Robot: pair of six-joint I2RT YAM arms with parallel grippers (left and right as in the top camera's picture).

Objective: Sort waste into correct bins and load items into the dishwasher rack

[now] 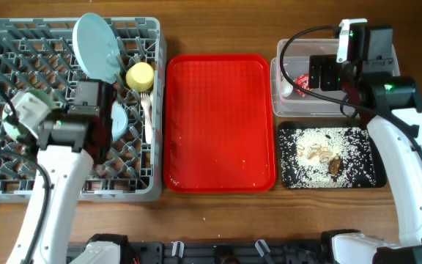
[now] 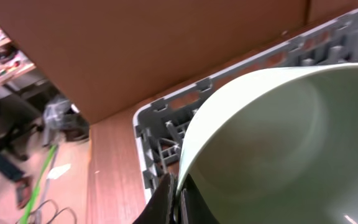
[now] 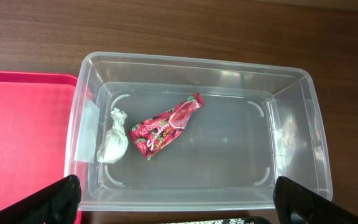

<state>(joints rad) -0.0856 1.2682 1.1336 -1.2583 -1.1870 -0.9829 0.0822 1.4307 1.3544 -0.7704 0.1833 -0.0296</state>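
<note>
Left gripper (image 2: 179, 203) — fingers clamped on the rim of the mint green bowl (image 2: 278, 137) — is over the left side of the dishwasher rack (image 1: 20, 40), left of the overhead frame. Right gripper (image 3: 182, 200), fingers wide apart, hangs above the clear tub (image 3: 291, 106) at upper right, which holds the red wrapper (image 3: 166, 127) and white tissue (image 3: 114, 144); rice scraps (image 1: 321, 150) lie in the black tray (image 1: 288, 178) below it.

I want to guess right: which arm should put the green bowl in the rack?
Left: the left tool grips the green bowl over the rack; the right tool hangs open above the clear tub.
</note>
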